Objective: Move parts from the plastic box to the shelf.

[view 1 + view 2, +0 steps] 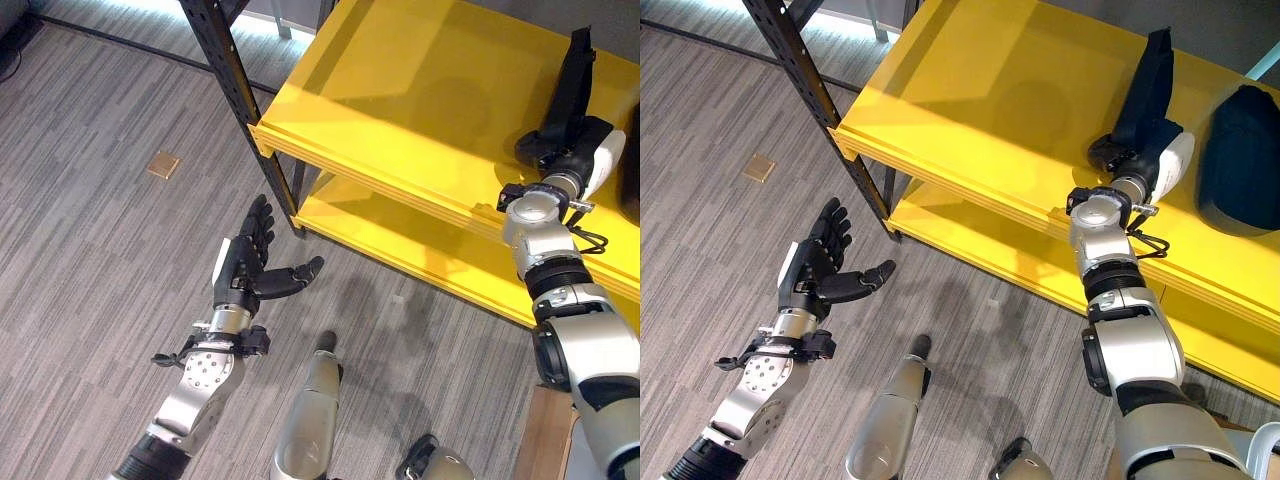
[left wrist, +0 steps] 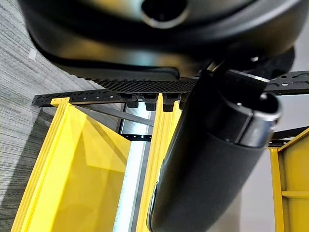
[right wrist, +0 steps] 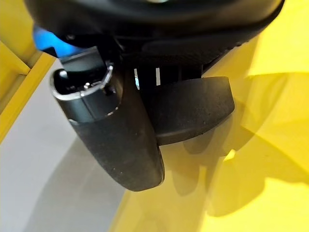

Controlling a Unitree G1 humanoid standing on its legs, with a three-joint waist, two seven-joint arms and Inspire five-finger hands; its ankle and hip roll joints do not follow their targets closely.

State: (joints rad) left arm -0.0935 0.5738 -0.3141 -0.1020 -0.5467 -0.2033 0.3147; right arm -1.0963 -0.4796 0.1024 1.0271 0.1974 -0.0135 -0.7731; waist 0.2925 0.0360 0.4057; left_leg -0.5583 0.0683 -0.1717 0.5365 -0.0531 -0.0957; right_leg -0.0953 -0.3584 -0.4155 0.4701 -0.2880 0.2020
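Left eye view: left hand (image 1: pixel 243 262) hung over the floor, fingers spread, holding nothing. Right eye view: right hand (image 1: pixel 1137 150) gripped a long dark part (image 1: pixel 1147 82) on the yellow shelf (image 1: pixel 980 110); another dark part (image 1: pixel 1238 145) lay beside it. Right wrist view: thumb curled round the part.

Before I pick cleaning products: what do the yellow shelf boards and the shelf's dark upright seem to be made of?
Shelf boards: probably painted or coated metal or board; smooth semi-gloss yellow with soft reflections and a stepped front edge. Dark upright: likely steel, matte black, with rows of punched holes.
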